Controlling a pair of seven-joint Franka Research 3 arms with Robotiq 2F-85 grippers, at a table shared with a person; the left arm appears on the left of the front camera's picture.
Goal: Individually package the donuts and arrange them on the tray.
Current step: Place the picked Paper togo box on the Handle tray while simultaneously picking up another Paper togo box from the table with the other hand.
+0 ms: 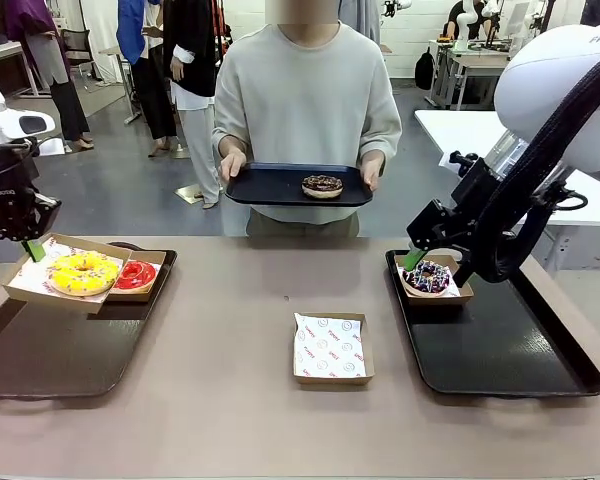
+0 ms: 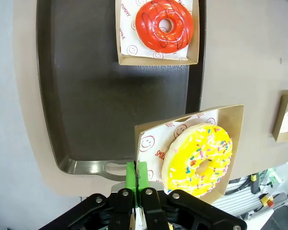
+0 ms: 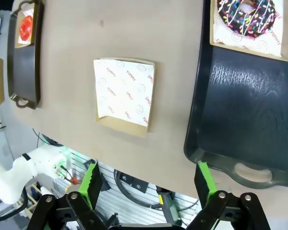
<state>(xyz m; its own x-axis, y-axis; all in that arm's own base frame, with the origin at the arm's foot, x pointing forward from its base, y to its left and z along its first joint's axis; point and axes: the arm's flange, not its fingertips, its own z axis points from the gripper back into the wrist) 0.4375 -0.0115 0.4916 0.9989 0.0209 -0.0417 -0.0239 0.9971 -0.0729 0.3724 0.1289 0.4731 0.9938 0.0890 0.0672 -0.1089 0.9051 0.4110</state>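
The bench (image 1: 230, 340) is brown and carries two dark trays. The left tray (image 1: 40, 350) lies at the robot's left and the right tray (image 1: 500, 350) at its right, well apart. A person stands at the far side. Both hands (image 1: 231, 163) grip a third tray (image 1: 280, 187) held level above the bench edge.

Boxes: three shallow cardboard boxes lined with printed white paper, plus a fourth in the grip.
- An empty box (image 1: 332, 348) sits on the bare bench between the two trays.
- A box (image 1: 152, 260) sits at the far end of the left tray.
- A box (image 1: 462, 294) sits in the far corner of the right tray, on the side nearest the bench's middle.
- The held box (image 2: 230, 115) hangs tilted at the left tray's end by the handle, partly over the bench.

Donuts:
- The yellow donut (image 1: 83, 273) lies in the held box.
- The red donut (image 1: 135, 275) lies in its box on the left tray.
- The sprinkled donut (image 1: 427, 277) lies in its box on the right tray.
- The chocolate donut (image 1: 322, 186) sits bare on the person's tray.

The left fingers (image 2: 137, 175) are clenched on the rim of the held box, green pads pressed together over the cardboard. The right fingers (image 1: 414, 260) are spread wide and grasp nothing. They hang well above the sprinkled donut's box, not touching it.
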